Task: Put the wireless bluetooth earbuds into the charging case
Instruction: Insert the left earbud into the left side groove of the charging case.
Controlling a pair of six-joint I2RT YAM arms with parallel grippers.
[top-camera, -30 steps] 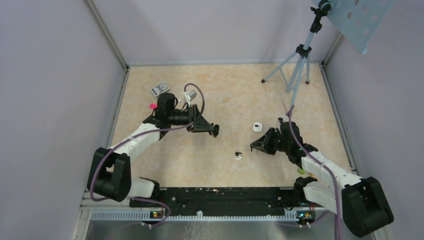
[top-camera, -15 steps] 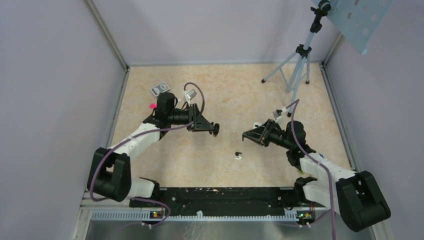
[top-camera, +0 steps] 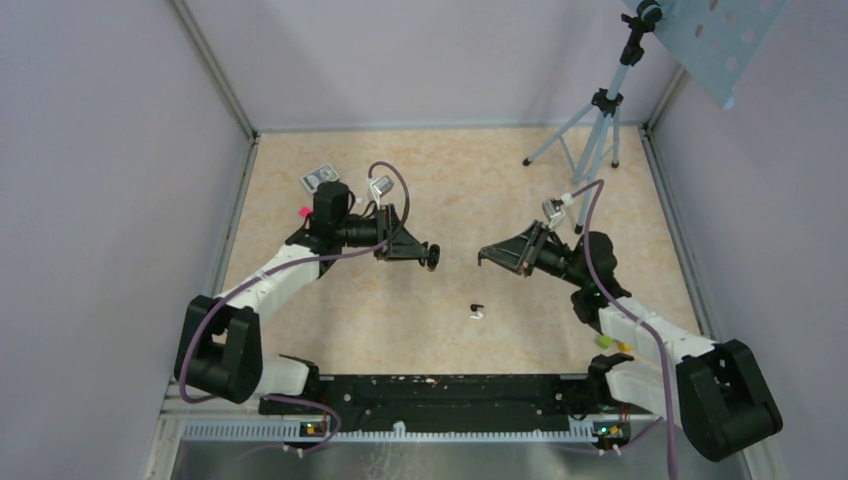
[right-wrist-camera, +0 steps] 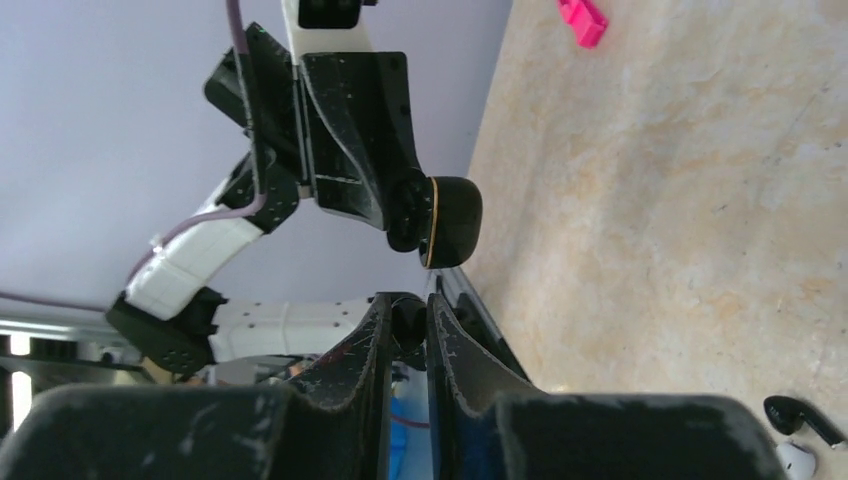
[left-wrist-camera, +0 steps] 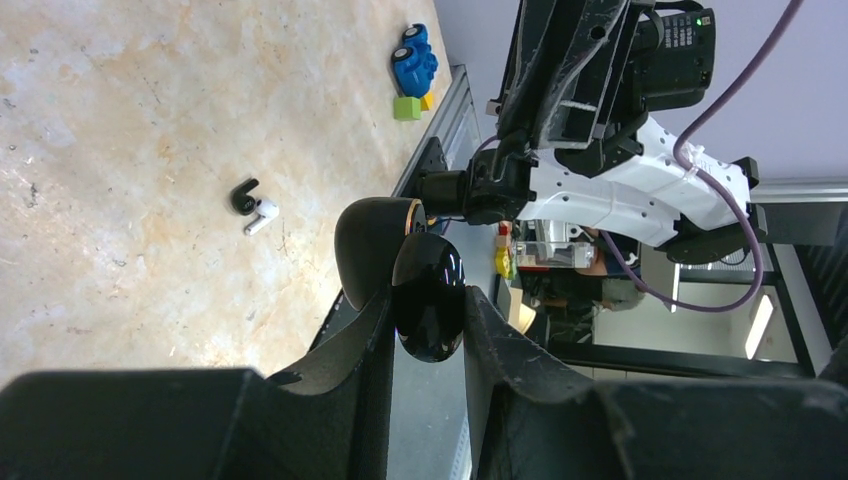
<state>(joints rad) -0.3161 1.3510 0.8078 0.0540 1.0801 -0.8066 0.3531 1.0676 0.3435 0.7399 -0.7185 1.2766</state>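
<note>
1. Loose pair: black earbud (left-wrist-camera: pixel 243 195) and white earbud (left-wrist-camera: pixel 263 212) lie touching on the table (top-camera: pixel 420 330), toward its near edge, just right of the middle.
2. Handling, my judgement: tiny, light, hard smooth plastic that will likely skid or roll under a finger. Pinch across the bulb or along the stem, and gently.
3. Charging case (right-wrist-camera: pixel 450 222): glossy black, lid swung open, held in the air over the table's middle. The rounded shell looks slippery, so it is best clamped across its broad sides.
4. Left gripper (left-wrist-camera: pixel 428 300): fingers clamped on the case body.
5. Right gripper (right-wrist-camera: pixel 408 312): faces the case, near but apart. Its fingers are nearly pressed together on a small dark piece (right-wrist-camera: pixel 406 322). Probably an earbud, but too hidden to be sure.
6. Outward: blue toy car (left-wrist-camera: pixel 412 60) and green block (left-wrist-camera: pixel 406 108) at the near right corner, tripod (top-camera: pixel 590 140) at the far right corner.
</note>
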